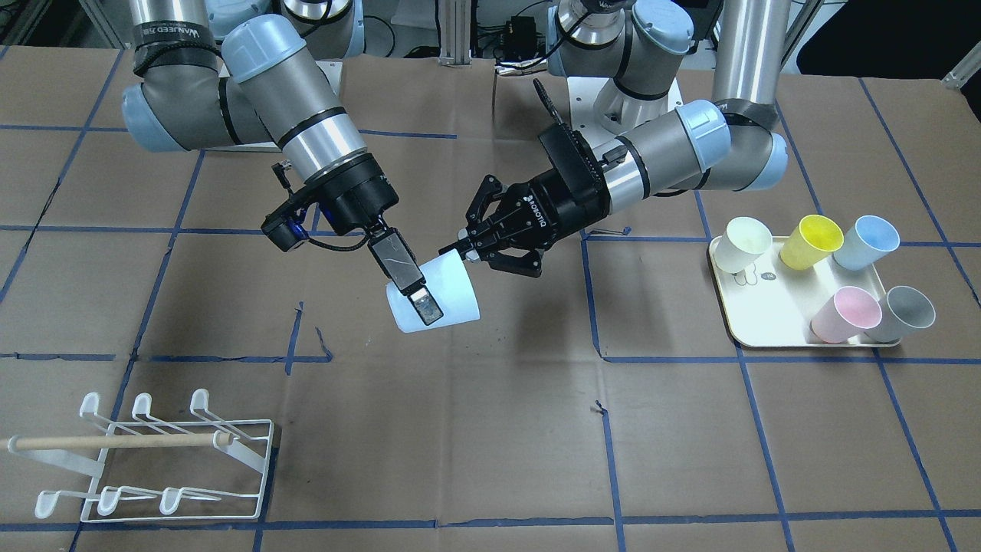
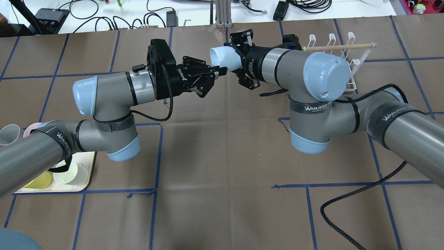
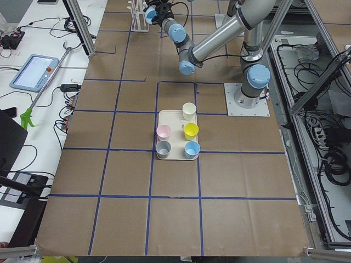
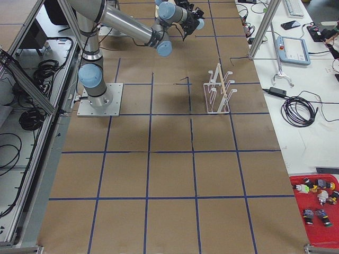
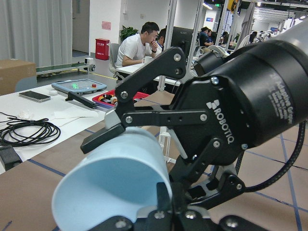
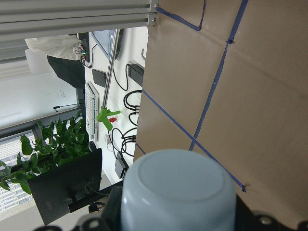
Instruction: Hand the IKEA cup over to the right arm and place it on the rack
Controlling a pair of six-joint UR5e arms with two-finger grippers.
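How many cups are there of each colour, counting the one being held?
Light blue cups: 2, the held cup and the blue cup on the tray
Cream cup: 1
Yellow cup: 1
Pink cup: 1
Grey cup: 1
Total: 6

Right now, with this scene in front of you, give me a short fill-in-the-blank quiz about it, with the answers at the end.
1. The cup held in the air between the left end effector and the right end effector is pale ____.
2. Its open mouth faces the ____ end effector.
3. The spare cups on the tray number ____.
4. The rack carries ____ cups.
Missing words: blue; left; five; no.
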